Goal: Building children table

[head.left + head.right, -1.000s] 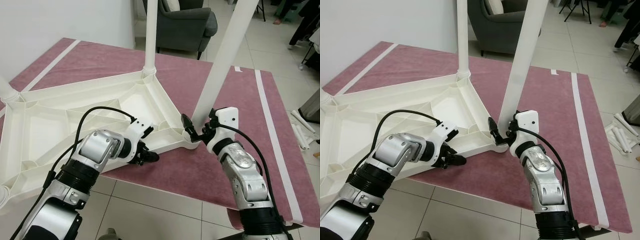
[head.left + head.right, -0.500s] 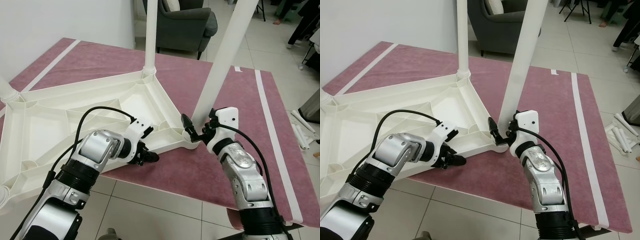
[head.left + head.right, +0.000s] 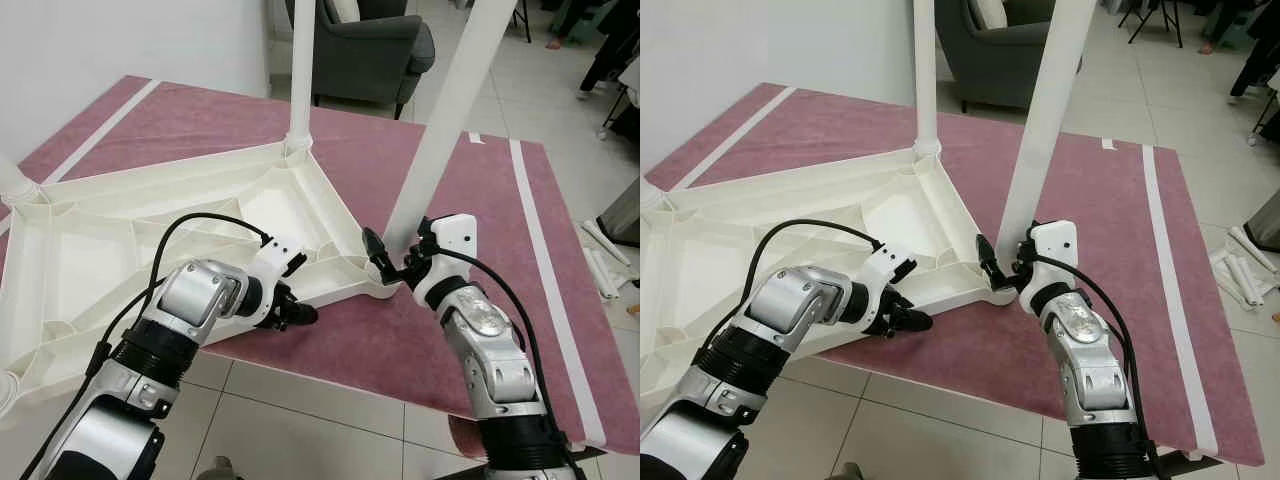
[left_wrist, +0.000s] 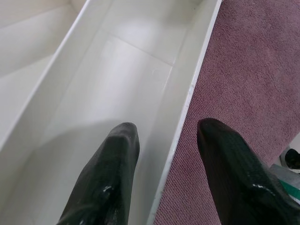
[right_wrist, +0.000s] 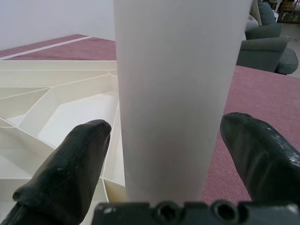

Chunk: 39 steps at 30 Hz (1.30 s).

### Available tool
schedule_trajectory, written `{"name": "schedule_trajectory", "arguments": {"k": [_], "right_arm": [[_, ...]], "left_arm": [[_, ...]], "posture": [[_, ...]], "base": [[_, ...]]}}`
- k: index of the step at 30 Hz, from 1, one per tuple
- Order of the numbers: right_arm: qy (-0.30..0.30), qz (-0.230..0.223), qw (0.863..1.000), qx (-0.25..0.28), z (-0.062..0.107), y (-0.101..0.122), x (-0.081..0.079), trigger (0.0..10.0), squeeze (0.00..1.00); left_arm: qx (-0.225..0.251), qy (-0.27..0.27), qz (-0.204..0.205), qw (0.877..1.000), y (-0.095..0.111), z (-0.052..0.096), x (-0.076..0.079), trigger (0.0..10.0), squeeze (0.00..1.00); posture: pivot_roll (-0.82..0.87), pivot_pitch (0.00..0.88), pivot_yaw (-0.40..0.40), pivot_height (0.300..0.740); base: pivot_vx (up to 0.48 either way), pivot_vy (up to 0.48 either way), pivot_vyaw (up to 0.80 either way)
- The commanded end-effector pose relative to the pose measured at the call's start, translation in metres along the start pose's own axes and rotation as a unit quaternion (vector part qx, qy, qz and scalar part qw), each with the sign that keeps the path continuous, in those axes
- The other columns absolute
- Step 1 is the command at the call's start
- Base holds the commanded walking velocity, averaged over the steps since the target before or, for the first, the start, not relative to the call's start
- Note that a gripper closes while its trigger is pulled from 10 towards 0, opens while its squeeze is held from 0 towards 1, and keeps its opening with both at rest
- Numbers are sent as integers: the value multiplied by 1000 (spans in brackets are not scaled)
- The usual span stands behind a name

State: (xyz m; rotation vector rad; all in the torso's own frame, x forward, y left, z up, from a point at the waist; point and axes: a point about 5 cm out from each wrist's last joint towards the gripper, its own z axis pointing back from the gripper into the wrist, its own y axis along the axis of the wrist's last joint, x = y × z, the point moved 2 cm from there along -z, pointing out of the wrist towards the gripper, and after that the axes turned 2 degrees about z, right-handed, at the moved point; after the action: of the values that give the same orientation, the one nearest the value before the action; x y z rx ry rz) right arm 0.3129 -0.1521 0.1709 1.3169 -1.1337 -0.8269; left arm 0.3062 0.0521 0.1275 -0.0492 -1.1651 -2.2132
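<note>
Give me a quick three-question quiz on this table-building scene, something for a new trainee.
1. True or false: the white tabletop lies on the rug with its ribbed underside facing up.
2. Which claw is closed on the tilted leg? A left, B right, C neither.
3. Fill in: the left claw is open, one finger inside and one outside the tabletop's ___.

Key: 1 true. 2 C, the right claw is open around the leg, low down near the corner socket. 3 rim.
</note>
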Motion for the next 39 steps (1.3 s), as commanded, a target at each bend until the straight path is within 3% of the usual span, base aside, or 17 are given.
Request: {"name": "schedule_trajectory", "arguments": {"k": [1, 7, 8, 9, 10, 12, 14, 29, 33, 36, 39], "right_arm": [[2, 0, 1000, -3, 0, -1, -1, 10000, 0], [2, 0, 1000, -3, 0, -1, -1, 10000, 0], [36, -1, 997, -69, 31, -38, -12, 10000, 0], [36, -1, 997, -69, 31, -38, -12, 10000, 0], [65, -6, 991, -118, 55, -63, -23, 10000, 0], [65, -6, 991, -118, 55, -63, -23, 10000, 0], [94, -15, 982, -164, 82, -85, -36, 10000, 0], [124, -22, 980, -152, 85, -75, -45, 10000, 0], [180, -36, 973, -140, 96, -62, -54, 10000, 0], [253, -51, 959, -113, 109, -35, -60, 10000, 0], [261, -53, 958, -107, 110, -30, -61, 10000, 0]], "left_arm": [[311, -17, -398, 863, 73, 26, 37, 10000, 0], [311, -17, -398, 863, 73, 26, 37, 10000, 0], [326, 23, -361, 873, 71, 39, 35, 10000, 0], [326, 23, -361, 873, 71, 39, 35, 10000, 0], [334, 54, -334, 880, 68, 48, 32, 10000, 0], [334, 54, -334, 880, 68, 48, 32, 10000, 0], [339, 87, -307, 885, 65, 57, 29, 10000, 0], [359, 91, -302, 878, 71, 65, 35, 10000, 0], [368, 94, -301, 875, 75, 71, 39, 10000, 0], [380, 95, -303, 869, 82, 78, 44, 10000, 0], [382, 94, -303, 868, 83, 79, 45, 10000, 0]], "posture": [[103, 4, -5, 740], [103, 4, -5, 740], [91, 0, 0, 740], [91, 0, 0, 740], [91, 0, 0, 740], [91, 0, 0, 740], [92, 0, 0, 740], [92, 0, 0, 740], [95, 0, 0, 740], [91, 0, 0, 740], [91, 0, 3, 740]], "base": [[0, 0, 0], [0, 0, 0], [0, 0, 0], [0, 0, 0], [0, 0, 0], [0, 0, 0], [0, 0, 0], [0, 0, 0], [0, 0, 0], [0, 0, 0], [0, 0, 0]]}}
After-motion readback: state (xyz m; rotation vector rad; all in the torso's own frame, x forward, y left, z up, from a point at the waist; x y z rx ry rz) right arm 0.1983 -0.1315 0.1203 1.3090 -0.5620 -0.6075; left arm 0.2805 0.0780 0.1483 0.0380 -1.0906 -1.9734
